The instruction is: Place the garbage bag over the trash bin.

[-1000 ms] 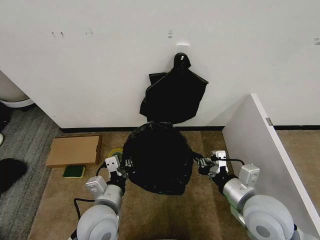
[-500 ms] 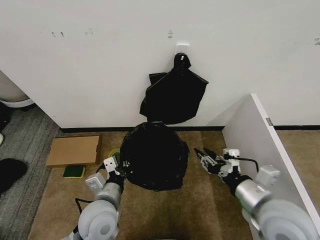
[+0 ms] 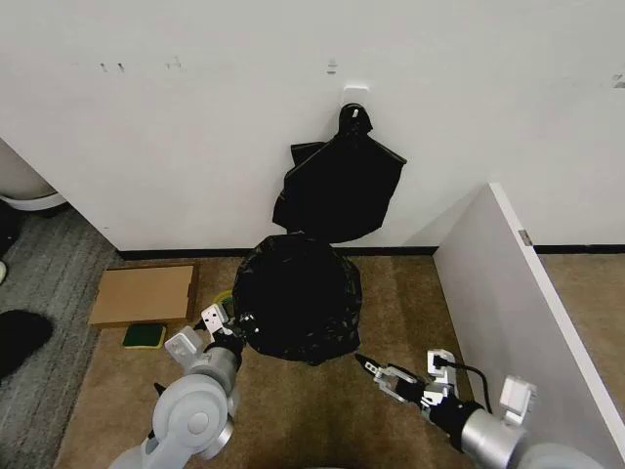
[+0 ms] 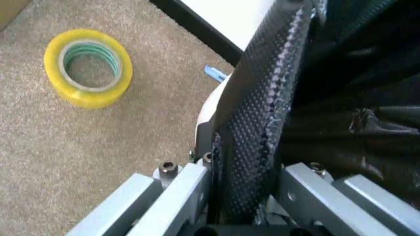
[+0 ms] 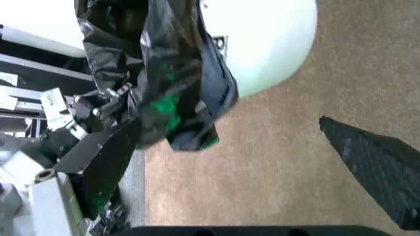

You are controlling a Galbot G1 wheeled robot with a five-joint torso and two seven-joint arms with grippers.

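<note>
R gripper let go, jaws wide, backed off the garbage bag. L gripper still pinched bag film at the trash bin rim; bag looked on.

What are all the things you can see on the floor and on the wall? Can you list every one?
garbage bag: one, glossy black, draped over the bin by the wall
trash bin: one, cream-white, under the bag, side showing in the right wrist view
black bundle: one, black, hanging from a hook on the wall above the bin
cardboard piece: one, brown, flat on the floor by the wall
sponge: one, green, just in front of the cardboard
tape roll: one, yellow, on the carpet beside the bin
white panel: one, white, standing on the robot's right
left gripper: one, shut on the bag's edge
right gripper: one, open, off the bag
</note>
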